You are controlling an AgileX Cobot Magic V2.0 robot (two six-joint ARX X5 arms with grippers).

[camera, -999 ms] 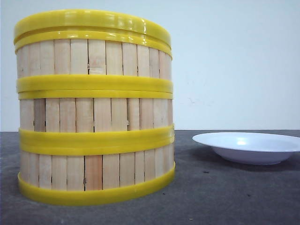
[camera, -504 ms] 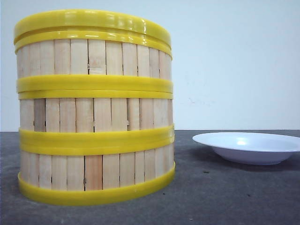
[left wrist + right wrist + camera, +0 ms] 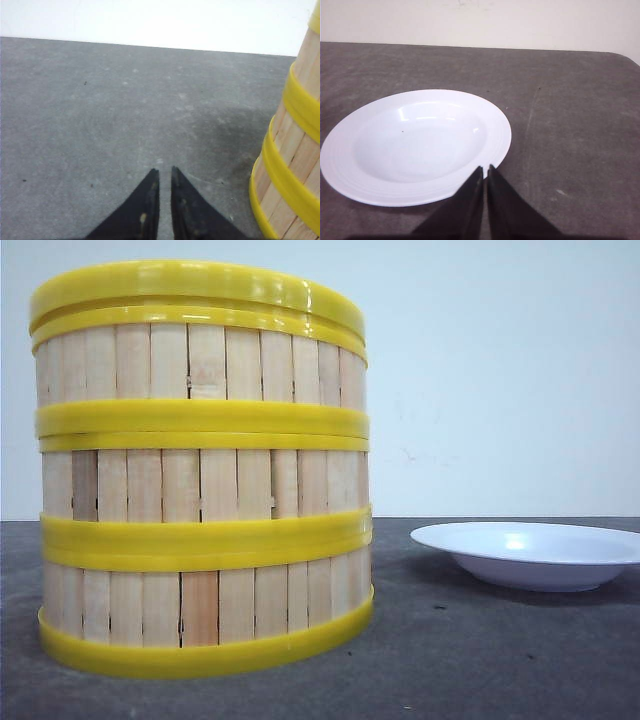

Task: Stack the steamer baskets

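Observation:
Three steamer baskets [image 3: 205, 475] stand stacked in one column on the dark table, close to the front camera at the left. Each has pale wooden slats and yellow rims. An extra yellow rim [image 3: 195, 285] caps the top; what it belongs to is hidden from this low angle. In the left wrist view the stack [image 3: 292, 150] rises at one side, apart from my left gripper [image 3: 162, 171], which is shut over bare table. My right gripper [image 3: 485, 168] is shut with nothing in it, its tips over the edge of the white dish.
A shallow white dish [image 3: 530, 552] sits on the table to the right of the stack; the right wrist view shows this white dish [image 3: 415, 145] empty. The grey table [image 3: 100, 115] ends at a pale wall behind.

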